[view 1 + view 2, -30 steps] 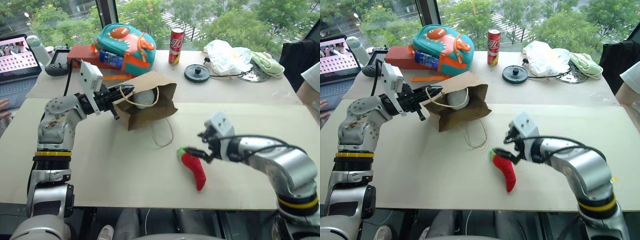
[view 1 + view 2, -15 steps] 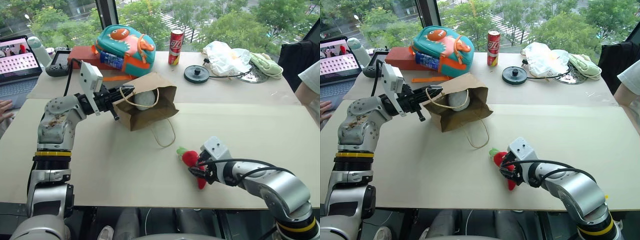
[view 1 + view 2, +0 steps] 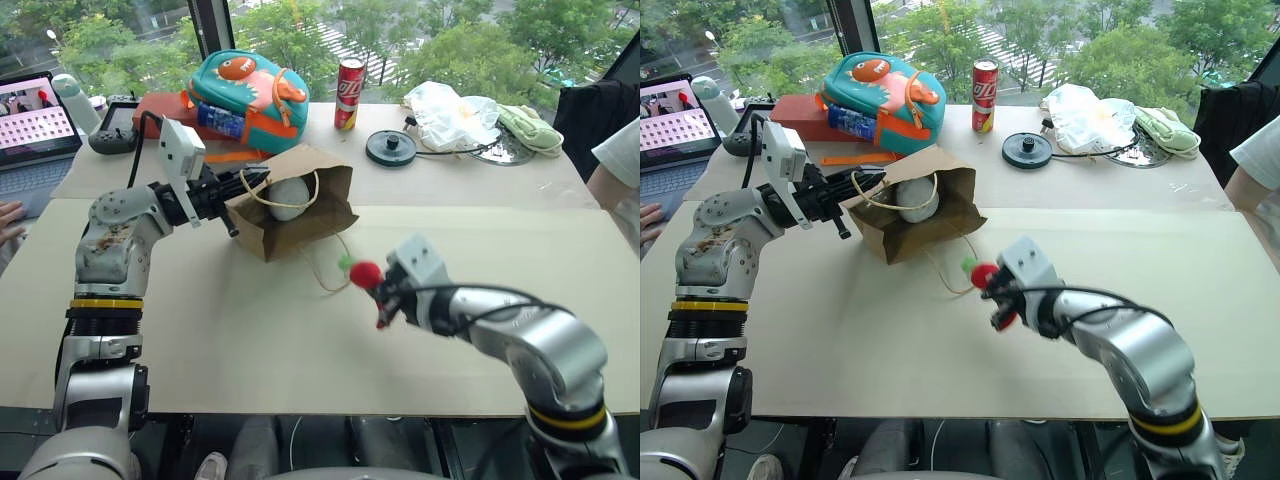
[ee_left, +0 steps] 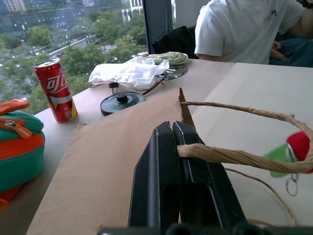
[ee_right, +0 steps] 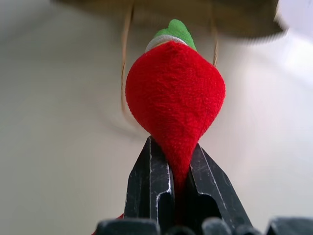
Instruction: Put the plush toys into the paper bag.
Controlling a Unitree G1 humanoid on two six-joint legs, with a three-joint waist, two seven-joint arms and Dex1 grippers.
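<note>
Nearest, lower right of the head view: right gripper (image 3: 381,303) pinched on the narrow tail of the red chili pepper (image 3: 364,273), held off the table (image 3: 250,350) with the green stem toward the bag, just right of the loose cord handle lying on the tabletop. Centre left: paper bag (image 3: 300,200) on its side, mouth facing up and toward the camera, grey-blue ball (image 3: 288,197) inside at the opening. At the bag's mouth: left gripper (image 4: 182,161) pressed together on the upper cord handle and the bag's rim, arm reaching in from the left. Farther back, upper frame: teal dinosaur backpack (image 3: 250,88), red can (image 3: 349,79), black round disc (image 3: 392,146), white plastic bag (image 3: 452,110). Far left edge: laptop (image 3: 38,115).
</note>
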